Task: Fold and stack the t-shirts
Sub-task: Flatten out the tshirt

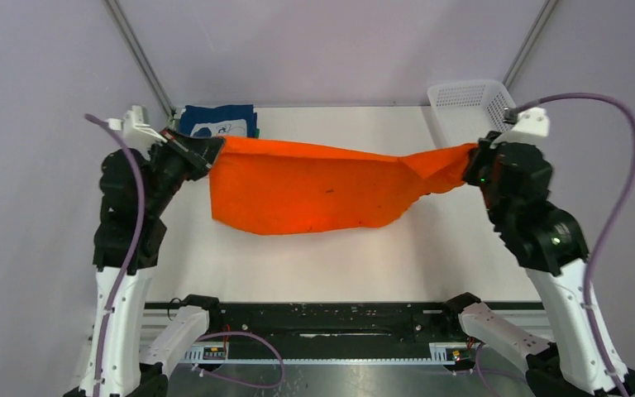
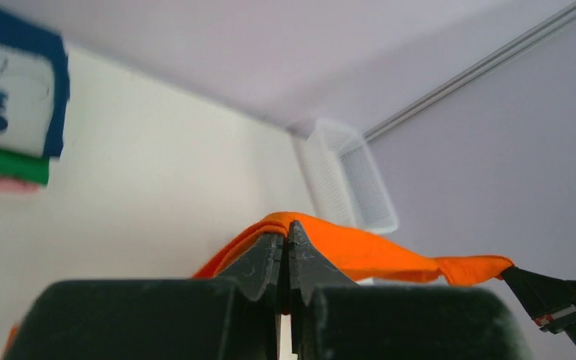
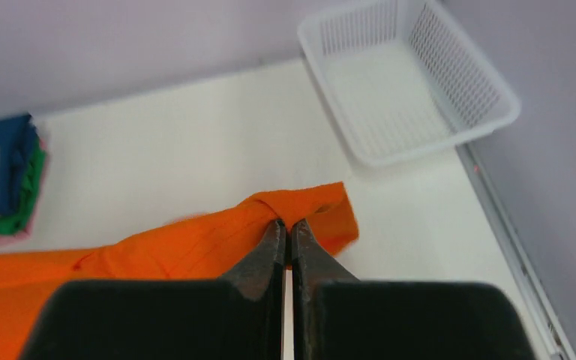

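The bright orange t-shirt (image 1: 314, 190) hangs stretched between both arms above the white table. My left gripper (image 1: 213, 153) is shut on its left edge; in the left wrist view the cloth (image 2: 360, 251) drapes over the closed left gripper (image 2: 288, 229). My right gripper (image 1: 471, 159) is shut on the shirt's right corner, and the right wrist view shows that gripper (image 3: 288, 226) pinching a bunched fold of the orange cloth (image 3: 195, 244). A folded stack sits at the back left: the navy t-shirt with white print (image 1: 219, 122) on top, the green one (image 3: 22, 202) and the pink one (image 2: 0, 184) beneath.
A white mesh basket (image 1: 470, 103) stands at the back right corner, next to my right gripper. Metal frame posts (image 1: 140, 58) rise at both back corners. The table's near edge carries the black rail (image 1: 331, 318) with the arm bases.
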Robot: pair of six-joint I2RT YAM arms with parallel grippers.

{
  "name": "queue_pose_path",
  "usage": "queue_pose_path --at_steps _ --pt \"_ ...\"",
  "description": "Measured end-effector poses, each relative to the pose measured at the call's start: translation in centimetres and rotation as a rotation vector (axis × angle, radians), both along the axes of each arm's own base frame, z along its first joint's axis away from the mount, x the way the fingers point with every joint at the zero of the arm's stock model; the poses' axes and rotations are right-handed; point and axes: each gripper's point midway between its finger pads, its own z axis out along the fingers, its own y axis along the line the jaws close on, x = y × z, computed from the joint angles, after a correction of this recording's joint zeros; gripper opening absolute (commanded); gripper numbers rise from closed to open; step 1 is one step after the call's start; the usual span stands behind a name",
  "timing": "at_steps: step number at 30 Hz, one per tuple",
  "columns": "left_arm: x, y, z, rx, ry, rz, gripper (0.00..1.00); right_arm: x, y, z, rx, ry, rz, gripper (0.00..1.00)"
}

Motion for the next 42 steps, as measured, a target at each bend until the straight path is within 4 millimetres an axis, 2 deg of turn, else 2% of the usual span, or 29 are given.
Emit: queue_pose_path --at_steps 1,4,5,9,12,16,19,21,23,26,29,31,33,35,37,39,41,42 --pt "-0.6 0.1 1.8 -0.007 -0.041 0.005 0.00 -0.6 -0.6 2.1 -0.004 -0.053 -0.003 0.00" --pt "-3.0 0.7 6.9 -0.022 -0.164 0.021 0.00 -2.5 -1.7 6.7 -0.006 -0.168 0.006 0.00" --pt "-4.3 1.0 8.7 -0.029 -0.213 0.031 0.00 -3.3 -2.1 8.5 -0.004 -0.214 0.012 0.00" --pt "-8.6 2.0 12.8 -0.046 -0.342 0.058 0.00 -6.9 -3.4 14.3 0.005 -0.374 0.044 0.00" --pt "-13.3 2.7 15.8 -0.060 -0.458 0.066 0.00 -10.4 -4.2 17.7 0.008 -0.482 0.094 0.00" --pt "-19.0 3.3 19.0 -0.068 -0.608 0.063 0.00 -14.6 -4.5 21.2 0.011 -0.594 0.182 0.00" --pt "-22.7 3.6 20.8 -0.074 -0.700 0.058 0.00 -17.3 -4.6 22.9 0.005 -0.657 0.248 0.00" --pt "-23.9 3.7 21.4 -0.077 -0.730 0.054 0.00 -18.8 -4.6 23.7 -0.001 -0.690 0.278 0.00" --pt "-24.2 3.7 21.6 -0.076 -0.737 0.050 0.00 -19.5 -4.8 24.0 -0.010 -0.705 0.287 0.00" --pt "-23.2 3.4 20.8 -0.069 -0.696 0.043 0.00 -19.3 -4.8 23.9 -0.030 -0.700 0.285 0.00" --pt "-20.7 3.4 20.1 -0.061 -0.634 0.055 0.00 -17.0 -4.3 22.6 -0.073 -0.647 0.269 0.00" --pt "-17.8 3.3 18.9 -0.054 -0.569 0.070 0.00 -14.4 -3.9 21.1 -0.112 -0.594 0.240 0.00" --pt "-14.1 3.2 16.7 -0.043 -0.477 0.089 0.00 -11.0 -3.4 18.8 -0.160 -0.521 0.207 0.00" --pt "-9.8 3.2 13.6 -0.027 -0.365 0.115 0.00 -7.6 -3.0 15.9 -0.203 -0.444 0.159 0.00" --pt "-4.6 3.2 8.8 -0.003 -0.228 0.152 0.00 -4.4 -2.9 12.4 -0.244 -0.363 0.097 0.00" --pt "-0.4 3.3 3.4 0.024 -0.087 0.183 0.00 -1.2 -2.8 7.8 -0.291 -0.260 0.036 0.00" --pt "3.3 3.4 -3.2 0.060 0.069 0.213 0.00 1.4 -2.5 3.0 -0.336 -0.155 0.000 0.00" --pt "5.0 3.5 -7.1 0.084 0.161 0.228 0.00 2.3 -2.3 1.1 -0.349 -0.115 -0.005 0.00"
